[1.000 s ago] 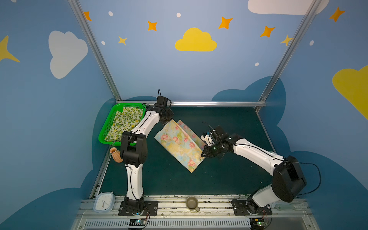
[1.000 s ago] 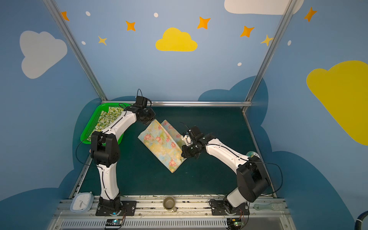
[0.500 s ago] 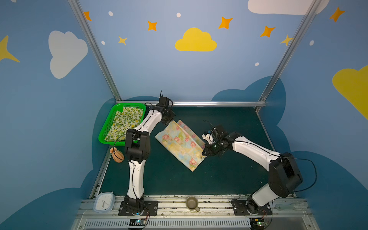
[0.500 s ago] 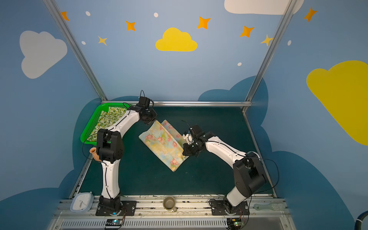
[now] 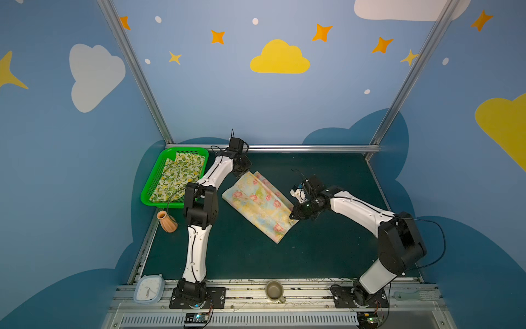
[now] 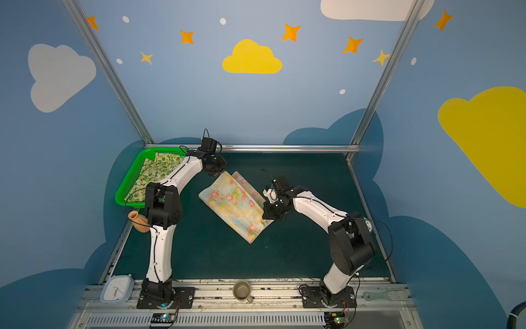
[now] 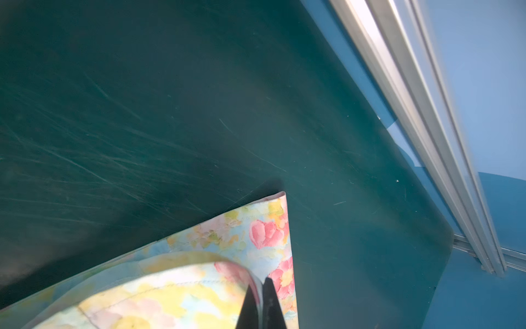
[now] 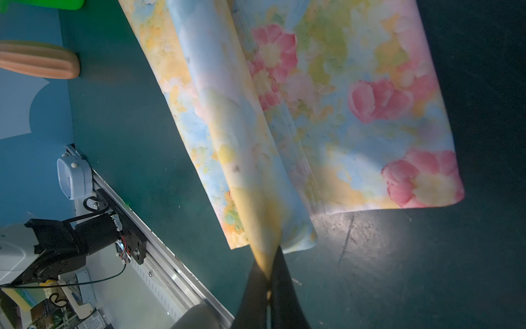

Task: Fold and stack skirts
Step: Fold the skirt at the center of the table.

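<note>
Wrist views, left end effector (image 7: 259, 286), right end effector (image 8: 269, 270) each pinching flowered skirt (image 8: 341, 114), grips unclear from above

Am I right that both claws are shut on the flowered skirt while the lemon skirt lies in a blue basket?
The basket is green, as both top views show. Left claw and right claw do grip the flowered skirt, and the lemon skirt lies inside.

Both top views are soft and evenly lit, with the frame posts (image 5: 136, 74) bowing outward toward the edges. In the right wrist view, a bright pool of light sits on the mat (image 8: 370, 242) just ahead of the right gripper (image 8: 269, 280), going dark farther out. The floral skirt (image 8: 341, 114) looks smeary. The left wrist view is dim, and the rail (image 7: 427, 142) beyond the left gripper (image 7: 260, 287) is blurred.
</note>
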### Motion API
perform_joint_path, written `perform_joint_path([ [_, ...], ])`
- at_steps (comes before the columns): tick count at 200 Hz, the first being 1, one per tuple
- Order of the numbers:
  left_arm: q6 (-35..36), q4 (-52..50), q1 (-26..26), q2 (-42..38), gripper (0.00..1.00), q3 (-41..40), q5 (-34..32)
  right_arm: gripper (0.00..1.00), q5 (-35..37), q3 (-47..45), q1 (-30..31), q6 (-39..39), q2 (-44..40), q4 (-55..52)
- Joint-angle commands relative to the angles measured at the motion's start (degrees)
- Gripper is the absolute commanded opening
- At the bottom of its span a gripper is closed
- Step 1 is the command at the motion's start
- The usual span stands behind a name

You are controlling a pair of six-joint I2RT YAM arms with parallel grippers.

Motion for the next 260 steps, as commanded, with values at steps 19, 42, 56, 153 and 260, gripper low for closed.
perform_joint_path([
  [19, 0.25, 0.1, 0.91, 1.54, 0.04, 2.04, -2.79, 0.0, -0.54, 1.31, -0.78, -0.11, 1.24, -3.51],
  [42, 0.05, -0.03, 0.91, 2.17, 0.04, 2.69, -2.7, 0.0, -0.42, 1.55, -1.15, -0.09, 1.7, -3.67],
  [56, -0.09, -0.21, 0.91, 2.69, 0.04, 3.48, -2.57, 0.0, -0.4, 1.79, -1.4, -0.18, 1.9, -3.77],
  [153, -0.3, -0.74, 0.91, 4.64, 0.04, 5.63, -2.26, 0.0, 0.15, 2.89, -2.43, -0.48, 2.68, -4.57],
  [260, -0.83, -1.44, 0.91, 7.96, 0.04, 8.78, -1.29, 0.0, 0.29, 3.86, -3.71, -0.32, 4.66, -5.44],
])
